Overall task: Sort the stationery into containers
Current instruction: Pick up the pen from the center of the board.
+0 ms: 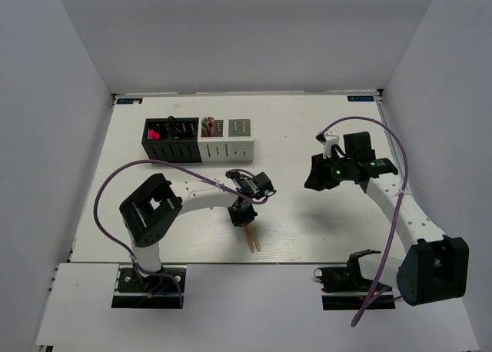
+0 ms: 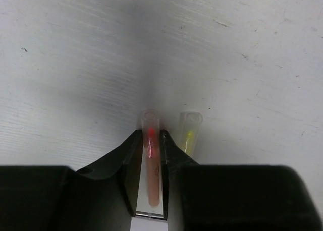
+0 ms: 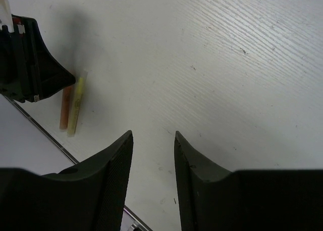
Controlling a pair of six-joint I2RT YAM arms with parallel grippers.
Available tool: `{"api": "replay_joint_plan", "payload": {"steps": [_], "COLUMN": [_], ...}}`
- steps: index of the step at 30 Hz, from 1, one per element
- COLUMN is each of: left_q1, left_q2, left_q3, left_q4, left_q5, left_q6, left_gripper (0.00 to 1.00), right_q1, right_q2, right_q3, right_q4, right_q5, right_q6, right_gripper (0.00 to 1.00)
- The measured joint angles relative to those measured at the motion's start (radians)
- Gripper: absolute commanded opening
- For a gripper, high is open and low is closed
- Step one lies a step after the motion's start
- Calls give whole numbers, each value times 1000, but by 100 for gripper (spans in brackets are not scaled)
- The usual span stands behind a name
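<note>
Progress, judging: some stationery already sitting in black box [image 1: 173, 140] and grey box [image 1: 227, 141] at far side of bench [image 1: 323, 221]. Two sticks lying loose on bench, still needing sorting. Left pincer [image 2: 150, 134] straddling pink stick [image 2: 151, 165]; cannot tell whether clenching. Yellow stick [image 2: 189, 135] lying just beside, untouched. Right pincer [image 3: 153, 135] hovering released, empty. No writing showing readable.

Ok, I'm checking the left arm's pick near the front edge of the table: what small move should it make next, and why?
Probably close the left gripper firmly on the orange stick before any lift. Its jaws straddle that stick where it lies flat, and the yellow stick lies just outside them, so a pinch here should take only one. Whether the grip is already firm is unclear.
</note>
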Motion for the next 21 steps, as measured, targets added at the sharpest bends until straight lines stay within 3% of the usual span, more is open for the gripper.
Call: {"api": "replay_joint_plan", "payload": {"steps": [7,9,10,12,13,14,15,16,19,20,21], "left_q1": [3,3,4,3,4,4,4,5,26,40,61], "left_q2": [-2,-2,-3,-4,-4,-5,-6,-11,-43,-59,-80], "left_q3": [-7,-7,-6,-3,2,14,36,64,207,257,309], "left_q4": [0,1,-1,-12,-28,-54,-89,-116,-182,-191,-191], "left_q5": [12,14,16,14,7,-2,-17,-34,-91,-110,-132], "left_q6": [4,16,24,48,68,88,114,140,249,282,317], "left_gripper": [2,0,0,0,0,0,0,0,0,0,0], "right_q1": [-1,-1,-1,-1,-1,-1,-1,-1,-1,-2,-2], "right_q2": [-10,-11,-12,-13,-15,-17,-20,-23,-31,-31,-31], "right_q3": [2,2,2,2,2,2,2,2,2,2,2], "right_q4": [1,0,0,0,0,0,1,2,0,1,0], "right_q5": [2,2,2,5,5,5,4,2,-10,-13,-17], "right_q6": [3,5,8,13,10,9,3,-3,6,6,10], "right_gripper": [44,55,76,84,80,66,39,0,0,28,48]}}
